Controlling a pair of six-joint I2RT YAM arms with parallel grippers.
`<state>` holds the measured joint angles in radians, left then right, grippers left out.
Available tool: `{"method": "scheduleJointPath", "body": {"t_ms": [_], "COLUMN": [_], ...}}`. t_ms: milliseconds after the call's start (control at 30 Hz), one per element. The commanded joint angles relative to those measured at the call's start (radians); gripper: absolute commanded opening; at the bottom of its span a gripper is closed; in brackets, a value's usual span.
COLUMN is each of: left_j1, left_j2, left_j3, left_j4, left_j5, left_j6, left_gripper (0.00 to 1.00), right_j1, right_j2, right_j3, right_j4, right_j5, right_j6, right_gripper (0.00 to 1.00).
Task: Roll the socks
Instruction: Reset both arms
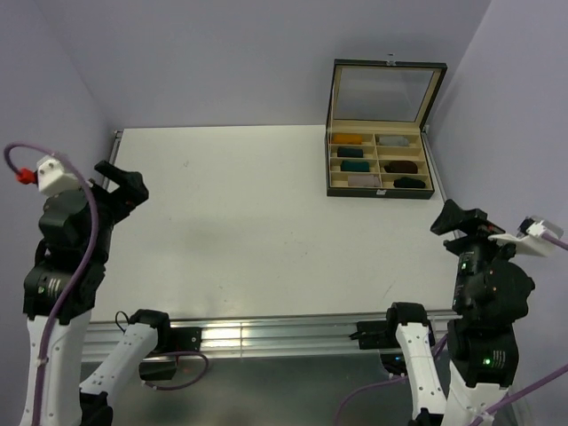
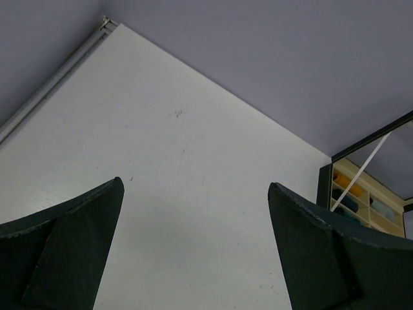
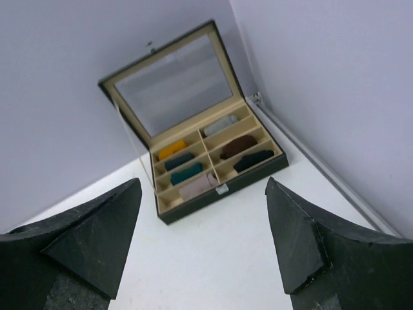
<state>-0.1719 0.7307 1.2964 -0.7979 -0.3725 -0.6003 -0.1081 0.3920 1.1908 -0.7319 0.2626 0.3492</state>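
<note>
Box point(image 1: 355, 191) at far right of table point(image 1: 248, 213), socks point(image 1: 401, 166) in right-hand compartments, lid point(image 1: 388, 64) upright behind

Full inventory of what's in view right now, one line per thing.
table: one, white, under everything
box: one, black with cream inside, lid up, far right of table
dark brown sock: one, rolled, right column, second from front
black sock: one, rolled, right column, front
grey bundle: one, right column, rear
mustard bundle: one, left column, rear
dark bundle: one, bluish, left column, behind teal
teal bundle: one, left column
pale bundle: one, pinkish, left column, front
left gripper: one, black, open, empty
right gripper: one, black, open, empty
</note>
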Motion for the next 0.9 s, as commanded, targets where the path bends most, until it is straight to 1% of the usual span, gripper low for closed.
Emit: {"method": "scheduleJointPath", "body": {"t_ms": [0, 100, 200, 300, 400, 567, 867], "left_j1": [-0.005, -0.008, -0.018, -0.018, -0.018, -0.017, -0.017], "left_j2": [-0.062, -0.117, -0.193, -0.229, -0.22, -0.226, -0.217], "left_j3": [0.052, 0.072, 0.038, -0.017, -0.02, -0.057, -0.095], "left_j4": [-0.069, -0.098, -0.098, -0.095, -0.101, -0.089, -0.061], "left_j5": [-0.042, -0.075, -0.098, -0.14, -0.17, -0.137, -0.117], "left_j6": [0.04, 0.046, 0.04, 0.028, 0.019, -0.004, 0.005], "left_gripper": [0.99, 1.0, 0.99, 0.99, 1.0, 1.0, 0.99], "right_j1": [0.044, 0.088, 0.113, 0.145, 0.16, 0.199, 0.205], "right_j2": [-0.088, -0.174, -0.255, -0.323, -0.346, -0.346, -0.363], "right_j3": [-0.059, -0.091, -0.128, -0.168, -0.177, -0.194, -0.212], "right_j4": [-0.035, -0.044, -0.047, -0.026, -0.021, -0.006, -0.004], "right_j5": [-0.019, 0.012, 0.024, 0.026, 0.052, 0.076, 0.075], "right_j6": [-0.079, -0.093, -0.111, -0.127, -0.134, -0.139, -0.147], "right_gripper": [0.85, 0.85, 0.84, 0.83, 0.83, 0.83, 0.82]}}
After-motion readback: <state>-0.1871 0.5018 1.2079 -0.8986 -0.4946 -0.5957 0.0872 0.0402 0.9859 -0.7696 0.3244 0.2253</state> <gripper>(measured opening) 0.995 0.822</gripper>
